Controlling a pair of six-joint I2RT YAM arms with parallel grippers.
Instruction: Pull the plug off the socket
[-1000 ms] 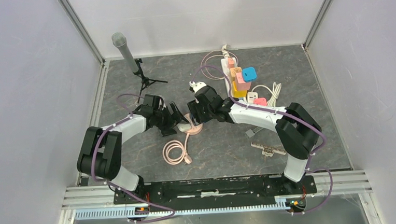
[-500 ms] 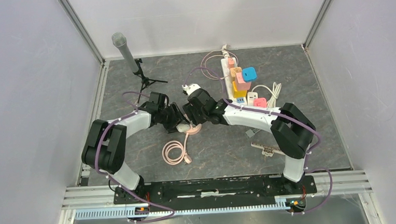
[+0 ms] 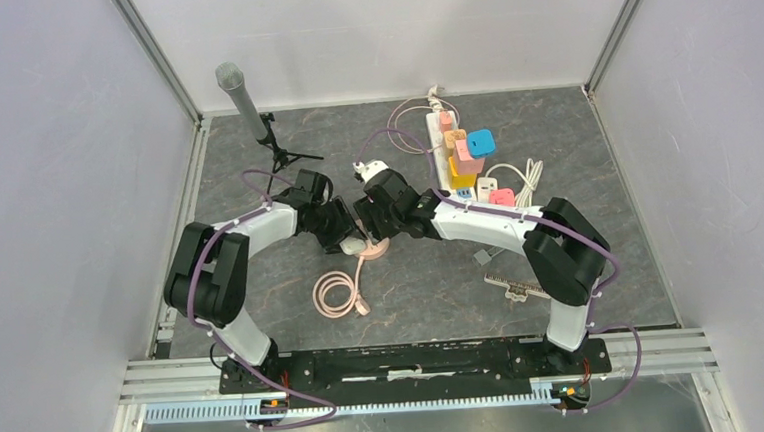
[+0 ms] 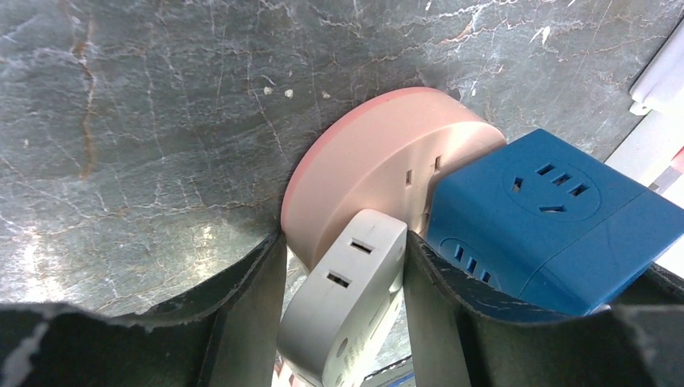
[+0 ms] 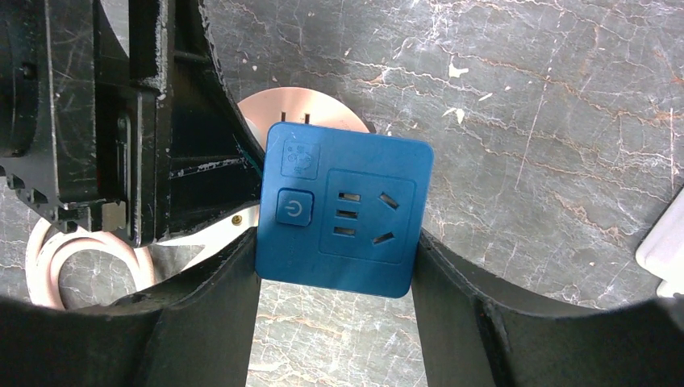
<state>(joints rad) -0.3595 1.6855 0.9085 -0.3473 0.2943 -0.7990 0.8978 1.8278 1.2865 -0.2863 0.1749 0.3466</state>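
Observation:
A round pink socket [image 4: 363, 153] lies on the stone table, seen in the top view [image 3: 377, 247] between both arms. A white plug [image 4: 343, 302] is at its edge and a blue cube adapter [image 4: 548, 226] is held in the air above it. My left gripper [image 4: 343, 266] is shut on the white plug, one finger on each side. My right gripper [image 5: 336, 242] is shut on the blue cube adapter [image 5: 343, 210], whose face shows a power button and outlet holes. From above, the left gripper [image 3: 344, 240] and right gripper [image 3: 374, 226] nearly touch and hide the blue cube.
A pink coiled cable [image 3: 338, 294] runs from the socket toward me. A white power strip [image 3: 443, 137] with several coloured plugs stands back right, a white cord [image 3: 528, 177] beside it. A microphone on a stand [image 3: 246, 104] is back left. A comb-like strip [image 3: 518, 286] lies front right.
My left arm has come down slightly at the socket and its fingers now sit on the white plug. My right gripper has shifted slightly left with the blue cube.

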